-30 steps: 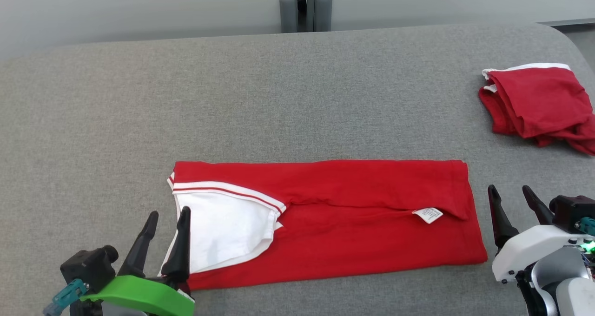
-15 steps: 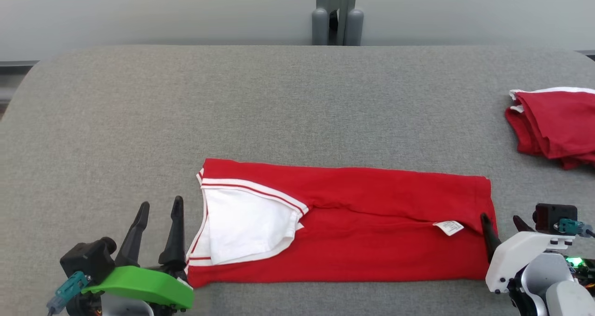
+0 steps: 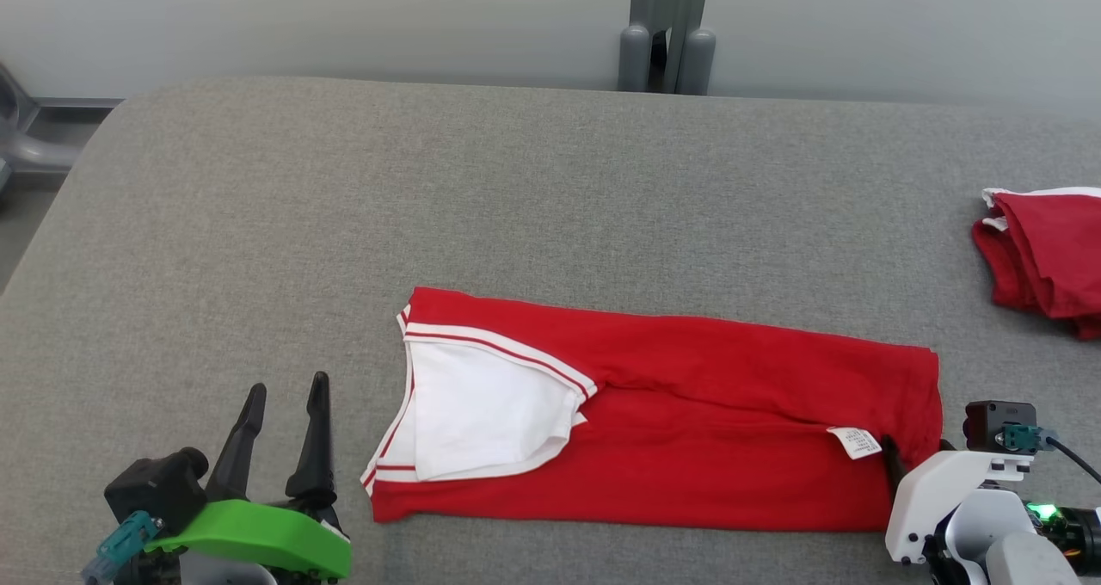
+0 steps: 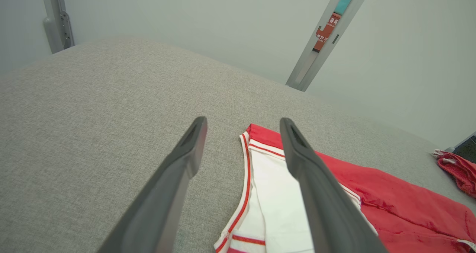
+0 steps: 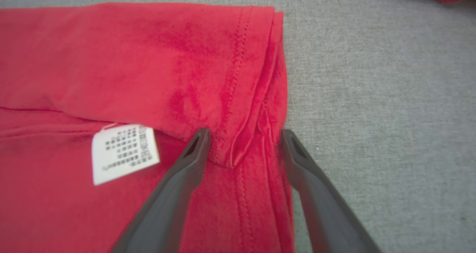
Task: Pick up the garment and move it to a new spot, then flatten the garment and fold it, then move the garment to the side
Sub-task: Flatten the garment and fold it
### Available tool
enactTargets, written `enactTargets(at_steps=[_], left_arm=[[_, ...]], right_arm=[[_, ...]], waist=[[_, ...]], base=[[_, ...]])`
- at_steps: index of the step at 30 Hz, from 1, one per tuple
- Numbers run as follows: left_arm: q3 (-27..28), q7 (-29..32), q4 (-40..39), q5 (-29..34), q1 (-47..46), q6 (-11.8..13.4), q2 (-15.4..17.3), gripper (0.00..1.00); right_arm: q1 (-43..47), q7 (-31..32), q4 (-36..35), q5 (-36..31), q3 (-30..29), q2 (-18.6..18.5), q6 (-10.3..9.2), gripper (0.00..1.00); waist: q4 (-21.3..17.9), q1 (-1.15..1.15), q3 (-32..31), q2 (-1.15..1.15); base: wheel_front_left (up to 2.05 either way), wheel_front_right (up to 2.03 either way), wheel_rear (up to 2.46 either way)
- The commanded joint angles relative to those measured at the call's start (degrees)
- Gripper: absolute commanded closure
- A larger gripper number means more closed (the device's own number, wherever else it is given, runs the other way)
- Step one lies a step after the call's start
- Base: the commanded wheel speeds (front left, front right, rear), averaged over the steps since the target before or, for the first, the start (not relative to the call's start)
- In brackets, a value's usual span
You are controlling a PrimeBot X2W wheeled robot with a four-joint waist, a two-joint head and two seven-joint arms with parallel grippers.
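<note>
The garment (image 3: 688, 430) is a red shirt with a white, red-striped collar panel. It lies folded into a long band across the grey table (image 3: 430, 181). My left gripper (image 3: 288, 384) is held open above the table just left of the collar end, apart from the cloth. In the left wrist view, the left gripper (image 4: 243, 122) points past the collar edge of the garment (image 4: 390, 201). My right gripper (image 3: 913, 447) is open at the garment's right end. Seen from the right wrist, the right gripper (image 5: 245, 134) straddles the bunched hem of the garment (image 5: 130, 59) beside a white label (image 5: 124, 152).
A second red garment (image 3: 1045, 258) lies crumpled at the table's right edge. A grey post (image 3: 667, 43) stands behind the far edge. The table's rounded left corner (image 3: 95, 146) drops off to the floor.
The head camera has turned left, shifting the whole picture. My right gripper has moved in from beside the garment onto its right hem. My left gripper now sits clear of the collar it overlapped.
</note>
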Motion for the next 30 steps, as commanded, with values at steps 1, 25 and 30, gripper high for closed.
enactTargets(at_steps=[1, 25, 30], left_arm=[[0.1, -0.2, -0.2, 0.3, 0.6, 0.2, 0.5, 0.00], [-1.1, -0.7, 1.0, 0.8, -1.3, 0.6, 0.4, 0.00], [-1.2, -0.6, 1.1, 0.5, -1.4, 0.5, 0.4, 0.00]], right_arm=[[-0.2, -0.2, 1.0, -0.7, 0.0, 0.3, -0.07, 0.78], [-0.1, 2.9, -10.1, 5.1, -4.2, -3.6, -0.09, 1.00], [1.6, 5.9, -18.6, 9.9, -0.6, -1.9, -0.08, 1.00]], waist=[[-0.2, 0.00, -0.1, 0.00], [-5.3, 0.00, -0.4, 0.00], [-5.6, 0.00, -0.4, 0.00]], base=[[0.00, 0.00, 0.00], [0.00, 0.00, 0.00], [0.00, 0.00, 0.00]])
